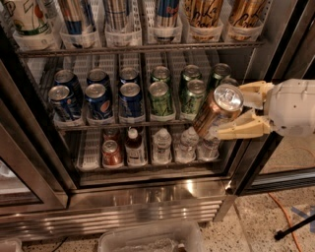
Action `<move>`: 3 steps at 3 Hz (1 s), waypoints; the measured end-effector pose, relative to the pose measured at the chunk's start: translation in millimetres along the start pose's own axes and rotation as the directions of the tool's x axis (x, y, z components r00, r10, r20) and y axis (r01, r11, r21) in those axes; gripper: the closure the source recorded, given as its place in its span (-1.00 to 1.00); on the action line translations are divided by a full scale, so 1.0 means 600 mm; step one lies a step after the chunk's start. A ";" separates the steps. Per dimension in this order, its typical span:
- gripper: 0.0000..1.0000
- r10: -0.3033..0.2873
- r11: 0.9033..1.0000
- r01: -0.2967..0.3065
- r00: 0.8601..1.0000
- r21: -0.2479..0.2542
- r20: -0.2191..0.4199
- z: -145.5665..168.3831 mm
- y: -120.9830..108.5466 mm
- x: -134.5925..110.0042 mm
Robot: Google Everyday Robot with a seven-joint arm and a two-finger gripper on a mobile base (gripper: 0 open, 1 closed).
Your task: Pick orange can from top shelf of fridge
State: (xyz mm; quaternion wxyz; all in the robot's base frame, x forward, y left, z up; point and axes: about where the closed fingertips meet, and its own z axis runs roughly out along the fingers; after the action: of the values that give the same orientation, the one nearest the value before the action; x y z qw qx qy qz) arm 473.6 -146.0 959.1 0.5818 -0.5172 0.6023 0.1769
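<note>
My gripper (235,112) reaches in from the right, its cream fingers (243,129) shut on a tall orange-gold can (218,110). The can is tilted, silver lid toward the camera, and hangs in front of the fridge's (147,197) middle rack, outside the shelves. On the top shelf (142,48), two more orange cans (204,12) stand in clear lane trays at the right, beside tall blue-and-silver cans (166,11).
The middle rack holds short blue cans (99,101) and green cans (160,98). Bottles (162,145) stand on the lowest rack. The dark door frame (268,98) runs behind my gripper. A clear plastic bin (147,238) sits on the floor, and an orange cable (285,216) at right.
</note>
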 end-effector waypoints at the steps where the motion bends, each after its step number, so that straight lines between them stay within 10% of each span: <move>1: 1.00 -0.024 0.995 0.023 1.000 -0.093 -0.010 0.014 0.070 -0.006; 3: 1.00 -0.047 0.979 0.046 0.999 -0.200 0.002 0.063 0.140 -0.018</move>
State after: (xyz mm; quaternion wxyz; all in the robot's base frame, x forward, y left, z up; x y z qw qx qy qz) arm 421.1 -76.8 926.0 0.5301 -0.5871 0.5700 0.2223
